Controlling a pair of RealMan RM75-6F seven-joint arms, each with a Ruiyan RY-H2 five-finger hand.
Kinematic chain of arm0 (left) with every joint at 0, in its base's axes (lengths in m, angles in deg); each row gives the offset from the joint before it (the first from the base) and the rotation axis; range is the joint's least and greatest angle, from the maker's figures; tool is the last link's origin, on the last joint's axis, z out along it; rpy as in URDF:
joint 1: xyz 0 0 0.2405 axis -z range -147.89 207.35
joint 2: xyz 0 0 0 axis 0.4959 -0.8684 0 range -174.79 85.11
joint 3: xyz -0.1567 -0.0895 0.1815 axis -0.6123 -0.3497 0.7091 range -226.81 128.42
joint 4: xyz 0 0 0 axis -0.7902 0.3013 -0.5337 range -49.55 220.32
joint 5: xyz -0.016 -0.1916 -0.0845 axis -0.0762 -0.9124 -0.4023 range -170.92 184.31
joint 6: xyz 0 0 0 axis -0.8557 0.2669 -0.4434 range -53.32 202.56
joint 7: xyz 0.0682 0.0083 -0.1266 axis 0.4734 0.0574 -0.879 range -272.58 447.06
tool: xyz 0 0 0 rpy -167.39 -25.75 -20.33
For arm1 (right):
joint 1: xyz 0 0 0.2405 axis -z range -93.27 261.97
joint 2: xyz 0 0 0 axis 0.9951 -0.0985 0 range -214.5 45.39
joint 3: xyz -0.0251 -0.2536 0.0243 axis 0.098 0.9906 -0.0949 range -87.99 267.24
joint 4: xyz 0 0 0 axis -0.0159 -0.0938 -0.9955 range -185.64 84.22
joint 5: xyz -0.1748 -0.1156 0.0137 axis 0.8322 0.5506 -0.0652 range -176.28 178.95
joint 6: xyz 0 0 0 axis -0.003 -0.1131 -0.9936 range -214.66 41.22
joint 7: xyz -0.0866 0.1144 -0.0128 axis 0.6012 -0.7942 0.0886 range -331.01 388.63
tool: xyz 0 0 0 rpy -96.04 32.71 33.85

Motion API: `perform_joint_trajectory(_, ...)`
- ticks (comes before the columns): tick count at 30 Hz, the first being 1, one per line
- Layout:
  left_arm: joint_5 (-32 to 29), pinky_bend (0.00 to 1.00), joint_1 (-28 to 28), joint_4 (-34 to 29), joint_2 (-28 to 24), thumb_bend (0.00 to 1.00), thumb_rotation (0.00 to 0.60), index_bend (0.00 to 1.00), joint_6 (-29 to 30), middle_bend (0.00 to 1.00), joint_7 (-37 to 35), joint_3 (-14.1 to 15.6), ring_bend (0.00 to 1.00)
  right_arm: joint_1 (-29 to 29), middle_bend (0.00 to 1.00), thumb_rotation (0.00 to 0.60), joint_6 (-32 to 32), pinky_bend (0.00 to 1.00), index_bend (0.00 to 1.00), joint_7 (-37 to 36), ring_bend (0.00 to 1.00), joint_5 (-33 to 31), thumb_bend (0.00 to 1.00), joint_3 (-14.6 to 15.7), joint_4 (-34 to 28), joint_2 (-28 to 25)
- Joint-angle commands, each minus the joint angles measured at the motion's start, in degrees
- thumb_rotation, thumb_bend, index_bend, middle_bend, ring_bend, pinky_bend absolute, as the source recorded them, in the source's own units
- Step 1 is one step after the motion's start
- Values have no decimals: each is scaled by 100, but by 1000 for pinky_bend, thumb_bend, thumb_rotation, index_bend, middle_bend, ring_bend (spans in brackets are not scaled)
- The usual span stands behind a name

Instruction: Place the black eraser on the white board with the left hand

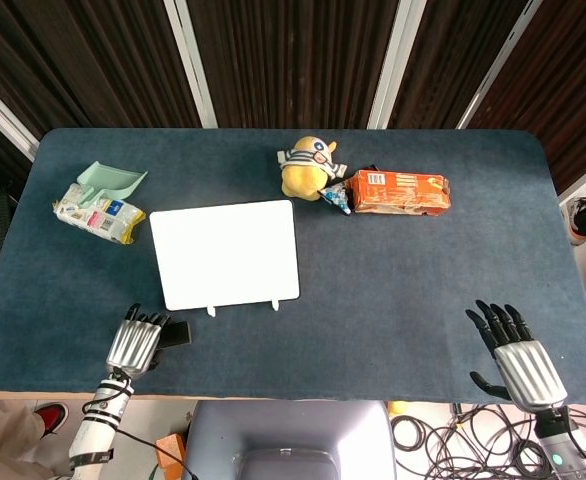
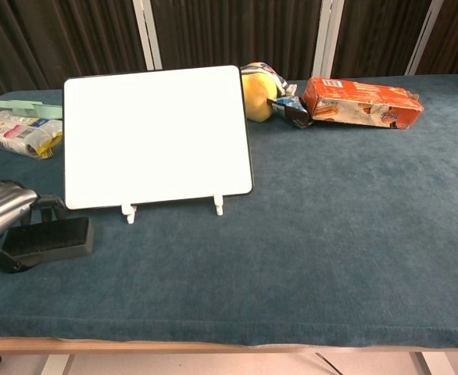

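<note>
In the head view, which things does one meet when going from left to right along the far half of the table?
White snack packet → green scoop → yellow plush toy → small blue wrapper → orange box.

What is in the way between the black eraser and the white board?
Nothing visible. The left hand is on the black rectangular eraser, and only bare blue tablecloth lies between it and the propped-up white board.

Head view: high, looking steeply down on whole surface [image 1: 393, 280]. Chest view: low, near edge, facing far. Both share white board [image 1: 225, 253].
</note>
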Motion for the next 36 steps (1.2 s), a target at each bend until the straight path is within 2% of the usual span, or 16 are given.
perform_joint_trajectory(1, 509, 292, -85, 188, 136, 554, 600, 775, 493, 865, -306, -28, 579, 2, 0, 600, 0, 0, 0, 7, 0, 11, 158, 10, -3, 0)
perform_joint_trajectory(4, 981, 305, -157, 316, 175, 562, 600, 790, 972, 882, -756, -115, 594, 11, 0, 600, 19, 0, 0, -5, 0, 22, 158, 16, -5, -5)
perform_joint_trajectory(8, 1392, 348, -130, 598, 324, 560, 600, 795, 1425, 888, -1341, -372, 601, 37, 0, 600, 58, 0, 0, -6, 0, 48, 158, 34, -15, -7)
perform_joint_trajectory(12, 1586, 395, 161, 1340, 767, 560, 600, 796, 1548, 897, -1639, -745, 607, 40, 0, 600, 56, 0, 0, 11, 0, 58, 158, 40, -18, 3)
perform_joint_trajectory(17, 1602, 444, 330, 1795, 1101, 561, 600, 795, 1564, 898, -1781, -916, 608, 36, 0, 600, 41, 0, 0, 23, 0, 49, 158, 39, -21, 11)
perform_joint_trajectory(20, 1458, 458, 847, 3090, 1999, 561, 600, 794, 1573, 898, -1752, -1432, 608, 17, 0, 600, 9, 0, 0, -22, 0, 19, 158, 26, -27, -14)
perform_joint_trajectory(22, 1488, 462, 1035, 3740, 2352, 559, 600, 793, 1700, 898, -1868, -1542, 608, 22, 0, 600, 21, 0, 0, -61, 0, 21, 158, 28, -26, -36)
perform_joint_trajectory(28, 1490, 463, 1422, 5020, 3037, 540, 600, 784, 1824, 898, -1986, -1645, 608, 41, 0, 600, 78, 0, 0, -126, 0, 93, 158, 53, -23, -63)
perform_joint_trajectory(36, 1471, 454, 1721, 5959, 3496, 489, 600, 759, 1815, 877, -2077, -1581, 603, 42, 0, 600, 118, 0, 0, -262, 0, 108, 158, 42, 11, -110)
